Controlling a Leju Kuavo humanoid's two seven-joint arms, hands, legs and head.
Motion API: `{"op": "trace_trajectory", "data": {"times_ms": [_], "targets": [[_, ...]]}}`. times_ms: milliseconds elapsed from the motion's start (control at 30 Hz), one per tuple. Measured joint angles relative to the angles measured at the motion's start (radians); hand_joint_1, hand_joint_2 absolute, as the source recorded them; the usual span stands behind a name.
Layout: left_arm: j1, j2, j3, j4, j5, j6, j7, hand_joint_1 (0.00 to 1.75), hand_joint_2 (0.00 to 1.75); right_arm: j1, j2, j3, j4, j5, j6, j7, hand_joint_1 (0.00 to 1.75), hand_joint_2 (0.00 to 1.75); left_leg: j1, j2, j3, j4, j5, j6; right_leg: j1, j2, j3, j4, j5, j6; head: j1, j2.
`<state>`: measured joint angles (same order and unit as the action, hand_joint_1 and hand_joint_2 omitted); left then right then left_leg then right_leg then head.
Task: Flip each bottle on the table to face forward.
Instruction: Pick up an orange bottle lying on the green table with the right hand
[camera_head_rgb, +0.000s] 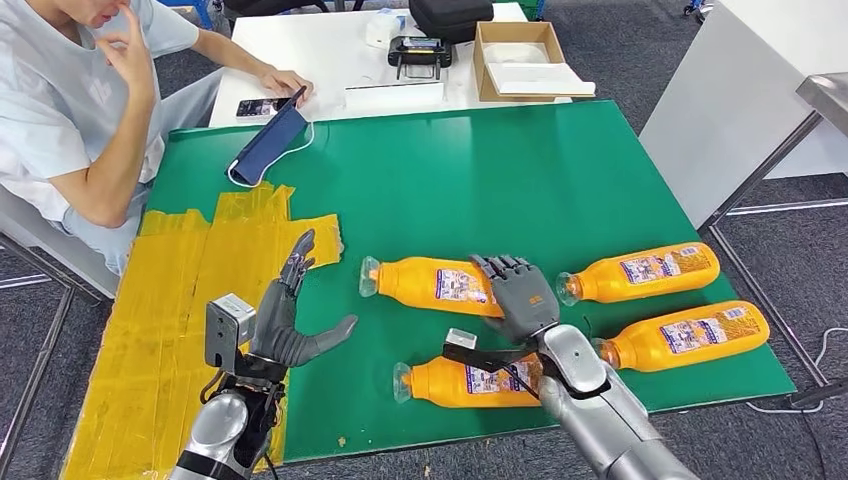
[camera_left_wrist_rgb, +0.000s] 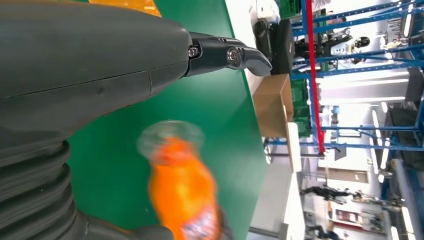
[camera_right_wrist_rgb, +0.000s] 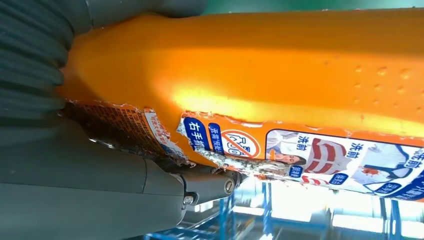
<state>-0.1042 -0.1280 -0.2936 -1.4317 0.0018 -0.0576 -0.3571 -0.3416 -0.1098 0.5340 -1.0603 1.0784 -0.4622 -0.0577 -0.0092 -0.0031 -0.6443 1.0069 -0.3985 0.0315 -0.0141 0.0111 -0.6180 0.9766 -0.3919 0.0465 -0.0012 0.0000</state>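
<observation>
Four orange bottles on their sides, three lying on the green table (camera_head_rgb: 560, 160) and the far-left one held up off it, caps to the left: far-left bottle (camera_head_rgb: 425, 283), near-left bottle (camera_head_rgb: 455, 384), far-right bottle (camera_head_rgb: 645, 271), near-right bottle (camera_head_rgb: 685, 336). Right hand (camera_head_rgb: 520, 298) wrapped over the base end of the far-left bottle, fingers curled on its label, gripping. Left hand (camera_head_rgb: 290, 320) raised over the table's left part beside yellow tape (camera_head_rgb: 175, 300), fingers spread, empty. Seated person (camera_head_rgb: 75, 120) at far left.
</observation>
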Motion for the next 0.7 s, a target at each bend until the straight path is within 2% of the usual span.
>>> {"op": "trace_trajectory", "data": {"times_ms": [200,367,433,533,600,700], "targets": [[0.0,0.0,-0.017,0.0,-0.013,0.008,0.004,0.0,1.75,0.047,0.049,-0.11,-0.111,-0.094,-0.042,-0.058,1.75,1.75,0.0,0.0,-0.001,0.0,0.0,0.0,0.0,0.0,-0.001,0.0,0.0,0.0,0.0,0.0],[-0.002,0.002,-0.035,0.0,-0.018,0.013,0.004,0.0,1.75,0.079,0.085,-0.175,-0.176,-0.273,-0.061,-0.148,1.75,1.75,0.0,0.0,-0.002,0.0,0.0,0.0,0.0,0.0,-0.002,0.0,0.0,0.0,0.0,0.0],[-0.003,0.003,-0.045,0.001,-0.018,0.016,0.004,0.0,1.75,0.091,0.104,-0.198,-0.205,-0.418,-0.011,-0.192,1.75,1.75,0.0,0.0,-0.002,0.0,0.0,0.0,0.0,0.0,-0.002,0.0,0.0,0.0,0.0,0.0],[-0.007,0.007,-0.06,0.003,-0.013,0.021,0.003,0.0,1.75,0.106,0.133,-0.228,-0.239,-0.65,0.112,-0.239,1.75,1.75,0.0,0.0,-0.002,0.0,0.0,0.0,0.0,0.0,-0.003,0.0,0.0,0.0,0.0,0.0],[-0.009,0.009,-0.068,0.004,-0.012,0.023,0.003,0.0,1.75,0.113,0.147,-0.243,-0.251,-0.711,0.15,-0.249,1.75,1.75,0.0,0.0,-0.002,0.0,0.0,0.0,0.0,0.0,-0.003,0.0,0.0,0.0,0.0,0.0],[-0.012,0.01,-0.073,0.004,-0.012,0.025,0.002,0.0,1.75,0.118,0.158,-0.255,-0.261,-0.724,0.161,-0.253,1.75,1.75,0.0,0.0,-0.002,0.0,0.0,0.0,0.0,0.0,-0.003,0.0,0.0,0.0,0.0,0.0]]}}
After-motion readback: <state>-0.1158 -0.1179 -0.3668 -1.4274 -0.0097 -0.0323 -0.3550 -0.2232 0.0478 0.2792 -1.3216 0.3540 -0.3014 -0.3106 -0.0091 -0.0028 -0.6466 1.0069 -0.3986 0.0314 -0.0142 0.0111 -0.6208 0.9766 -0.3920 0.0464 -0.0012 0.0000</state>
